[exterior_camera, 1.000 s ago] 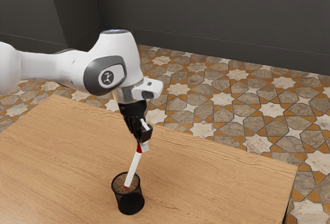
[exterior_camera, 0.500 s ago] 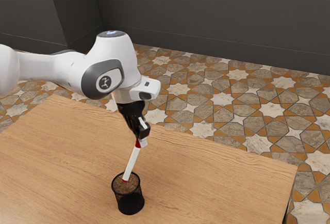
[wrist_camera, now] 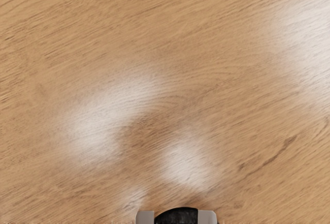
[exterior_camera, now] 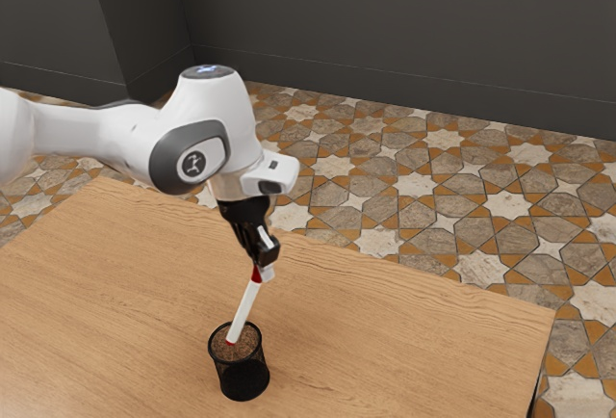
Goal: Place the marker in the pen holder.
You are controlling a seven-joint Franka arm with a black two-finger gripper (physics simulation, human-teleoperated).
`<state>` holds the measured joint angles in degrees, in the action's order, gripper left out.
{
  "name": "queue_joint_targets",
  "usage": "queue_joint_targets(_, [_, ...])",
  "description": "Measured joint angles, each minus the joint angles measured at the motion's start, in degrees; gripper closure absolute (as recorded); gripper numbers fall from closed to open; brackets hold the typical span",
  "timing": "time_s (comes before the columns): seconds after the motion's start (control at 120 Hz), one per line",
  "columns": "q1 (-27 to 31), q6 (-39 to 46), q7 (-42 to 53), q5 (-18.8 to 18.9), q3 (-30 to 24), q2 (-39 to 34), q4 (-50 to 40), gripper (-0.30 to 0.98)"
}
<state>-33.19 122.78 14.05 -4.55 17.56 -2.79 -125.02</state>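
Note:
In the exterior view my gripper [exterior_camera: 262,266] is above the pen holder, pointing down and shut on the upper, red end of the marker [exterior_camera: 244,312]. The white marker slants, its lower red tip overlapping the mouth of the black mesh pen holder [exterior_camera: 244,377]; whether that tip is inside or just above the rim I cannot tell. The holder stands upright on the table. At the wrist view's lower edge are the tips of my gripper [wrist_camera: 176,218], with a black rounded shape, seemingly the pen holder [wrist_camera: 178,216], showing between them.
The wooden table [exterior_camera: 385,341] extends around the holder, its far edge running behind the hand. Beyond that edge lie a patterned tile floor [exterior_camera: 414,184] and a dark wall [exterior_camera: 404,33].
Over the last second my hand has shifted slightly toward the exterior view's left with the marker. The marker's tip rose a little, then dropped slightly. The pen holder stayed put.

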Motion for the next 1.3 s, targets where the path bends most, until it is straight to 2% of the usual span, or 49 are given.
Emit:
queue_joint_targets(0.325, [-0.08,-0.14,-0.32,-0.04,0.00,-0.21,-1.01,0.78])
queue_joint_targets(0.55, [-0.06,-0.57,0.53,-1.28,0.01,-0.48,-0.95,0.57])
queue_joint_targets(1.025, [-0.06,-0.88,2.36,-1.74,0.04,-0.83,-0.38,0.30])
queue_joint_targets(1.075, [-0.04,-1.35,2.56,-1.32,0.21,-0.89,2.57,0.26])
queue_joint_targets(1.175, [1.96,-6.69,2.94,0.41,1.00,1.90,17.86,0.17])
queue_joint_targets(1.233, [7.12,-10.98,3.19,-0.14,-1.34,5.37,26.88,0.14])
queue_joint_targets(1.3, [15.31,-15.04,3.80,-0.80,-4.58,7.86,32.40,0.11])
